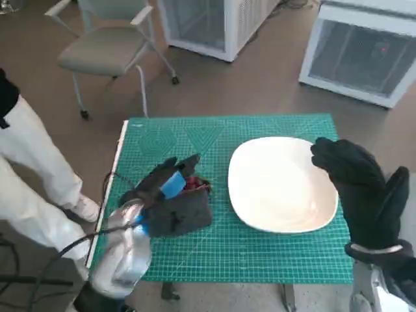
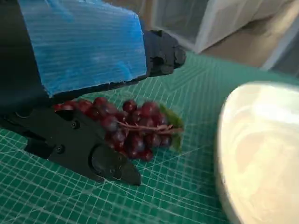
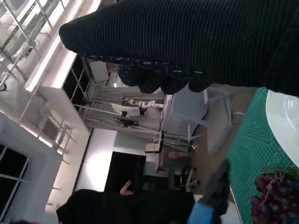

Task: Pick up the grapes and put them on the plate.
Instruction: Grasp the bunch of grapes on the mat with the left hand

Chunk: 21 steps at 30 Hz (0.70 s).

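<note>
robot lab / test room, not a home.
small table under a green cutting mat (image 1: pixel 273 253) with a printed grid, standing on a bare brown floor (image 1: pixel 260 84). white cabinets with glass fronts (image 1: pixel 361 52) along the far side and an office chair on castors (image 1: pixel 107 45) close by. person in white trousers (image 1: pixel 29 175) stands right beside the table. right wrist view shows metal shelving (image 3: pixel 28 23), big windows, and more equipment further back.
</note>
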Tool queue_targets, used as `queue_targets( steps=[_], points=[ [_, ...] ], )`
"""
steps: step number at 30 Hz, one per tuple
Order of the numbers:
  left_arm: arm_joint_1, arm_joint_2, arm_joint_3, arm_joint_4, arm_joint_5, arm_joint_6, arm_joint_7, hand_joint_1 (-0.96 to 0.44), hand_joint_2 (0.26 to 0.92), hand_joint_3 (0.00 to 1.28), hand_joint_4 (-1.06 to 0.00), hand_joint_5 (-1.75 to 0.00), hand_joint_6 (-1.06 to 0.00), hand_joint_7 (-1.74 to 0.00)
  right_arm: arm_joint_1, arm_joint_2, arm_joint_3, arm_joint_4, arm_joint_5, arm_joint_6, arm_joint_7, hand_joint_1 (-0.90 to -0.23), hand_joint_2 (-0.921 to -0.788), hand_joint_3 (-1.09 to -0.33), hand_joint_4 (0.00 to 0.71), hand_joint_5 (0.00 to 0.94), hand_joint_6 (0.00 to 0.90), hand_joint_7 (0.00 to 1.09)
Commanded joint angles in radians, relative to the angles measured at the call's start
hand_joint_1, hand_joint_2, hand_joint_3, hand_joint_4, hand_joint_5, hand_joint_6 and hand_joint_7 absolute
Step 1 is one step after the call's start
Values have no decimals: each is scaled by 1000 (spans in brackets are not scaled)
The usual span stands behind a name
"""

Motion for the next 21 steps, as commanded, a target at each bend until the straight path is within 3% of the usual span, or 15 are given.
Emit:
queue_targets(
  steps=[1,8,21],
  points=[
    [-96,-22,-44,177,19,-9,32,-300,748,3,-54,-7,-182,-10,23,-5,-1,12,-4,3,-2,-377,-921,-638,405,718,177,983],
    [-199,-46,-75,419,-12,-66,53,-300,750,2,-57,-4,-188,-9,25,-7,-3,8,-1,7,-4,-378,-921,-638,405,718,176,983],
    [-298,-95,-86,682,-67,-108,56,-290,750,1,-49,-3,-202,-7,29,-8,-5,2,0,9,-7,-378,-921,-638,406,718,175,984]
  ],
)
